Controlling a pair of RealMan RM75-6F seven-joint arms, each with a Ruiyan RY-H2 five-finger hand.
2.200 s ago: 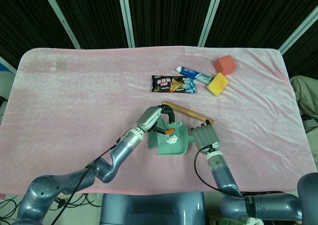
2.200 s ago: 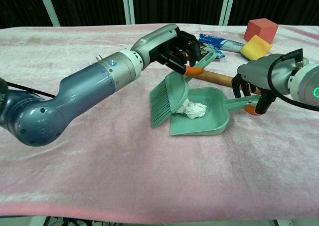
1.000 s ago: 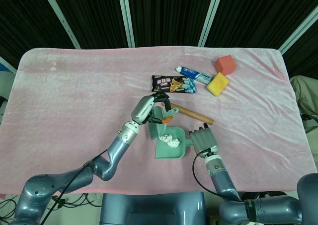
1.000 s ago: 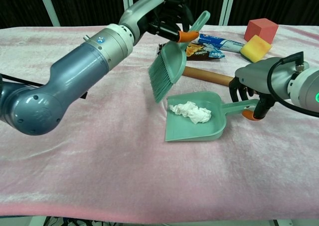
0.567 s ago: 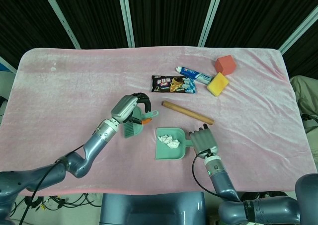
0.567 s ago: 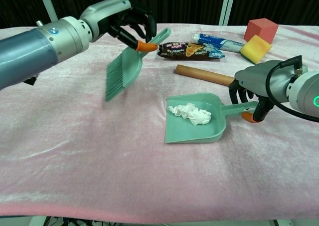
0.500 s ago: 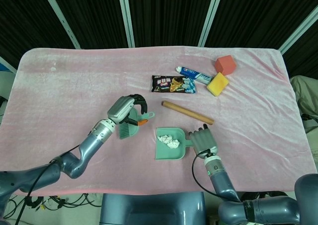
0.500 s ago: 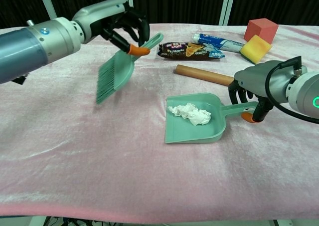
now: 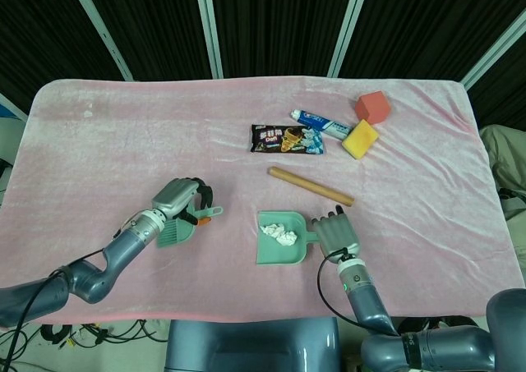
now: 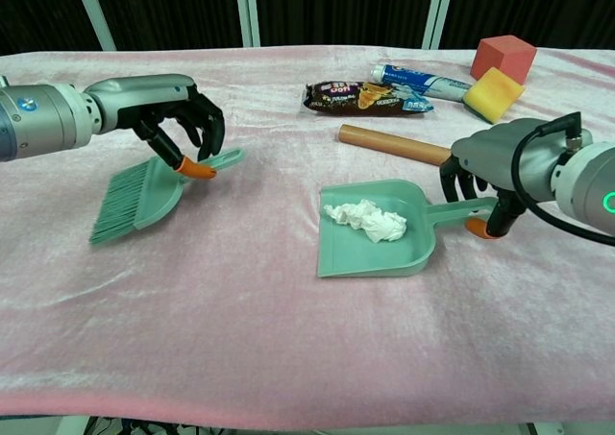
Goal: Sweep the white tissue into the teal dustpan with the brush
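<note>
The teal dustpan [image 9: 276, 255] [image 10: 384, 254] lies flat on the pink cloth near the front edge. The crumpled white tissue [image 9: 279, 233] [image 10: 365, 217] rests inside it. My right hand [image 9: 335, 231] [image 10: 483, 169] grips the dustpan's handle at the pan's right end. The teal brush [image 9: 176, 234] [image 10: 137, 200] lies low on the cloth well to the left of the pan, bristles pointing to the front left. My left hand [image 9: 177, 198] [image 10: 171, 109] arches over its teal handle and holds it between thumb and fingers.
A wooden rod [image 9: 311, 186] [image 10: 394, 145] lies just behind the dustpan. Further back are a dark snack packet [image 9: 287, 139], a toothpaste tube [image 9: 322, 125], a yellow sponge [image 9: 360, 139] and a red cube [image 9: 371, 107].
My left hand carried the brush up and away from the dustpan, leftward, then lowered it onto the cloth. The tissue stays in the pan; the right hand keeps hold of the handle.
</note>
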